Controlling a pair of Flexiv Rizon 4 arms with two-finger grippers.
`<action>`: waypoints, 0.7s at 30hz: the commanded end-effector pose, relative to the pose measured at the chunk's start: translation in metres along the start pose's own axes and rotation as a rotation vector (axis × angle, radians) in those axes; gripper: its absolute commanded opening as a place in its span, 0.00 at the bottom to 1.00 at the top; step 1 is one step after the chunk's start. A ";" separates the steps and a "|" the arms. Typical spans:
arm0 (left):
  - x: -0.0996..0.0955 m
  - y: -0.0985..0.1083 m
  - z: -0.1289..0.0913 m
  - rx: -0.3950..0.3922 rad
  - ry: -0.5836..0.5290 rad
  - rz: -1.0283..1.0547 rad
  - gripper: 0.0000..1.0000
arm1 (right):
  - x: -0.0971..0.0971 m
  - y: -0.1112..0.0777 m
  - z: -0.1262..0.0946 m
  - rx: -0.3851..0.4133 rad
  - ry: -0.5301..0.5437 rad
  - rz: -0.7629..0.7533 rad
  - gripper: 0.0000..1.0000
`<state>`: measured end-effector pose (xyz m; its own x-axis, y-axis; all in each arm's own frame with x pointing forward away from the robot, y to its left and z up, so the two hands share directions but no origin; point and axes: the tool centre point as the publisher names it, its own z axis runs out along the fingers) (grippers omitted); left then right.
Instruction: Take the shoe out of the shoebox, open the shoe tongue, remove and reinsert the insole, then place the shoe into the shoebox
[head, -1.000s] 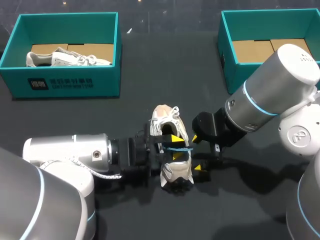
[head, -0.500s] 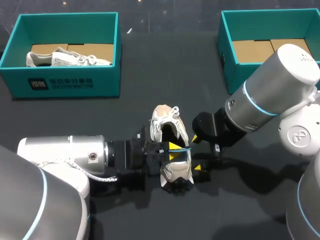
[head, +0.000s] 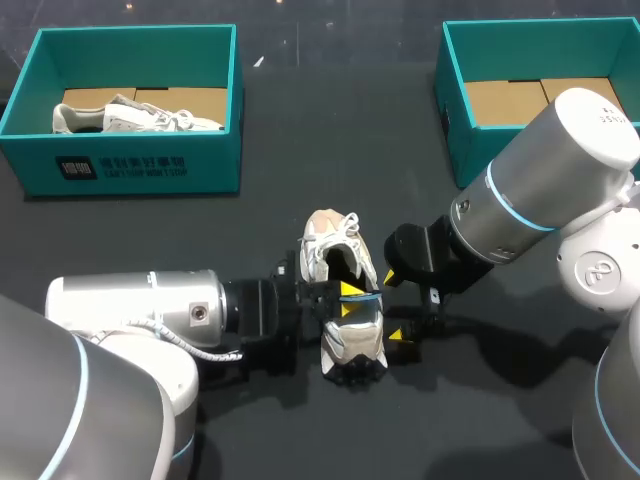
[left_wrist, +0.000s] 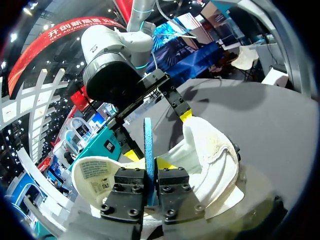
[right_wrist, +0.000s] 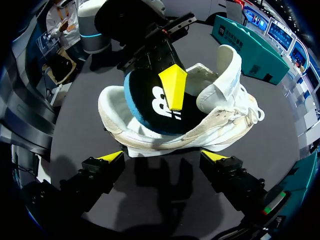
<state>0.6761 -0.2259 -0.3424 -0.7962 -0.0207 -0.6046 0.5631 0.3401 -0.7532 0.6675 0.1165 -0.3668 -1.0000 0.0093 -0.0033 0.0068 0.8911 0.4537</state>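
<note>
A white and beige shoe (head: 335, 262) stands upright mid-table. Its insole (right_wrist: 157, 102), black on top with a blue edge, stands partly out of the shoe's opening. My left gripper (head: 346, 298) comes in from the left and is shut on the insole (left_wrist: 148, 142), which shows as a thin blue strip pinched between the fingers. In the left wrist view the gripper (left_wrist: 150, 170) has the shoe (left_wrist: 210, 155) just ahead of it. My right gripper (right_wrist: 163, 157) is open beside the sole of the shoe (right_wrist: 220, 120), one finger toward each end and neither touching it; from above it (head: 394, 305) sits right of the shoe.
A teal shoebox (head: 140, 165) at the back left holds a second white shoe (head: 135, 118). Another teal box (head: 450, 110) at the back right shows only cardboard inside. My right arm's big elbow (head: 560, 170) hangs over the table's right side.
My left gripper's fingers have come together onto the insole inside the shoe. The left arm shifted slightly right and down. The right arm kept still.
</note>
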 end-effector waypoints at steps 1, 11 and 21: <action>-0.001 -0.008 -0.004 0.003 0.004 -0.008 0.28 | 0.001 0.000 0.001 0.002 -0.003 0.001 1.00; 0.000 -0.028 -0.015 0.040 0.025 -0.030 0.27 | 0.001 0.000 0.001 0.002 -0.003 0.001 1.00; 0.005 -0.018 -0.002 0.038 0.081 -0.035 0.00 | 0.001 0.000 0.001 0.002 -0.003 0.001 1.00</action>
<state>0.6540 -0.2233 -0.3280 -0.8261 0.0290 -0.5628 0.5445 0.2982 -0.7839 0.6674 0.1165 -0.3668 -1.0000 0.0093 -0.0032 0.0068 0.8911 0.4537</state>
